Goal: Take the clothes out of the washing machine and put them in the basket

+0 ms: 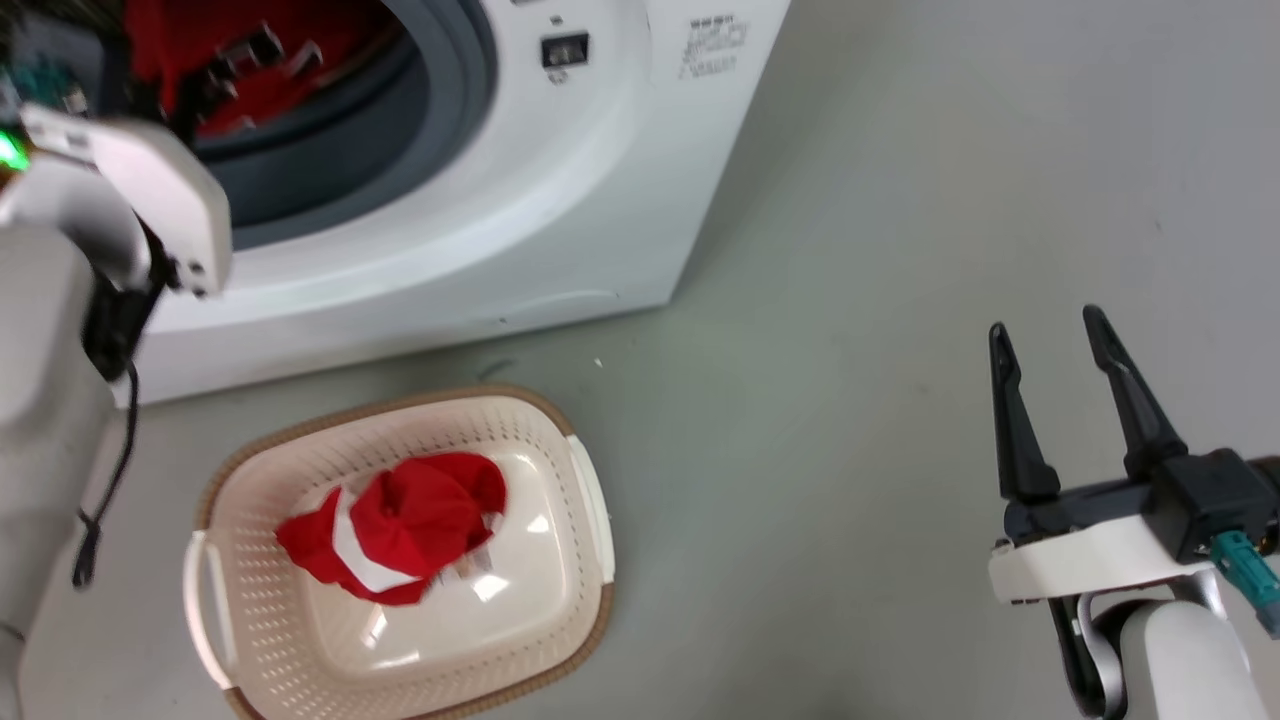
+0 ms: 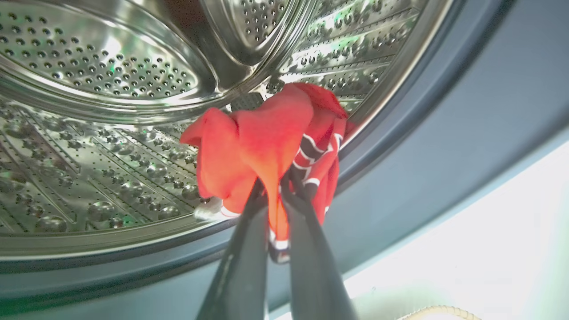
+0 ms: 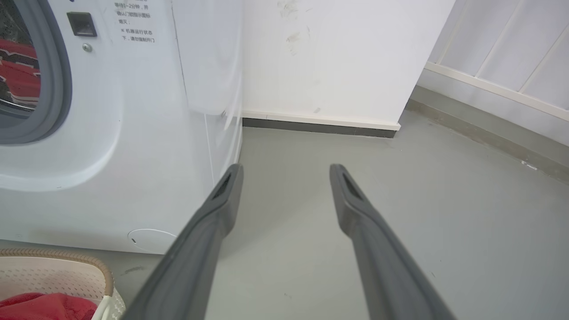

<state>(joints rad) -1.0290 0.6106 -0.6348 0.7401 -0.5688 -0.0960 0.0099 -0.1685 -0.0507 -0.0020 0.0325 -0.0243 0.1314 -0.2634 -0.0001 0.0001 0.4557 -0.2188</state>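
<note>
Left gripper (image 2: 276,189) fingers clamped on red jersey (image 2: 249,146) at drum (image 2: 89,169) mouth, grey door seal (image 2: 422,155) alongside. Right gripper (image 1: 1045,325) fingers apart above floor (image 1: 850,300).

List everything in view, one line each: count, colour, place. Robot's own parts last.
washing machine: one, white, behind the basket.
drum: one, perforated steel, inside the washing machine.
jersey: one, red with black-and-white markings, at the drum's mouth.
striped garment: one, red with white trim, in the basket.
basket: one, cream, brown rim, on the floor.
floor: grey, underneath.
wall: white, beyond the washing machine.
left gripper: one, dark, shut on the jersey.
right gripper: one, dark, open, above the floor.
</note>
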